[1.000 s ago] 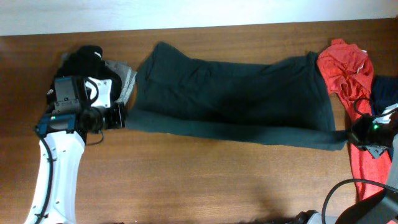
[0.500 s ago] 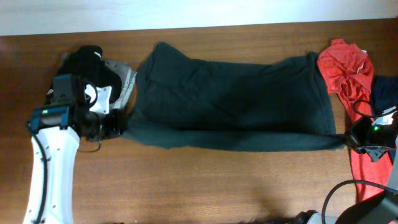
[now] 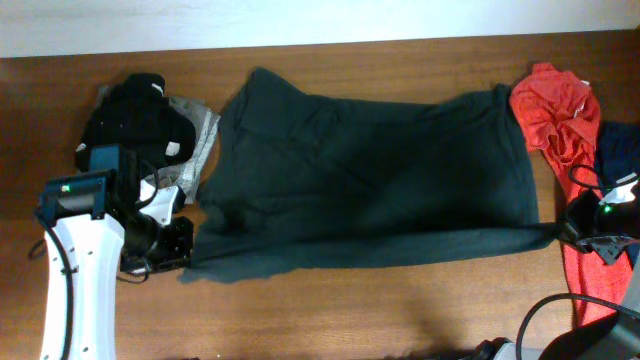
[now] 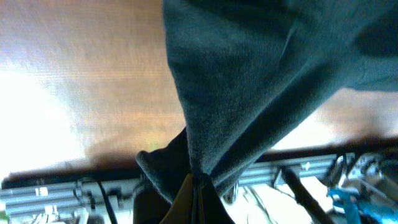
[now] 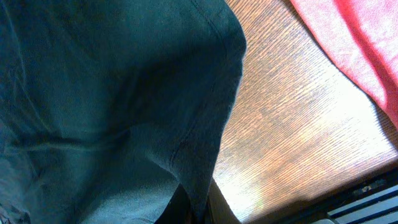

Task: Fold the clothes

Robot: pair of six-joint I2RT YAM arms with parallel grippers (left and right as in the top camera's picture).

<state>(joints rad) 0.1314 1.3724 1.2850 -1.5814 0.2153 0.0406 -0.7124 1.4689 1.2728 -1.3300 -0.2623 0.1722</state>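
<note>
since a second ago you dragged the dark greenish-black fabric t-shirt point(image 3: 370, 170) wider over the wooden table point(image 3: 400, 310), left end effector point(image 3: 182, 248) and right end effector point(image 3: 562, 228) each clamped on a hem corner. spreading seemed the step; next it needed laying flat.

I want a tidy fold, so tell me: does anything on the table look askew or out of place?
The dark T-shirt lies skewed: its near edge, pinched by the left claw and right claw, slants and ripples toward the left. A red garment lies crumpled by the right claw.
</note>
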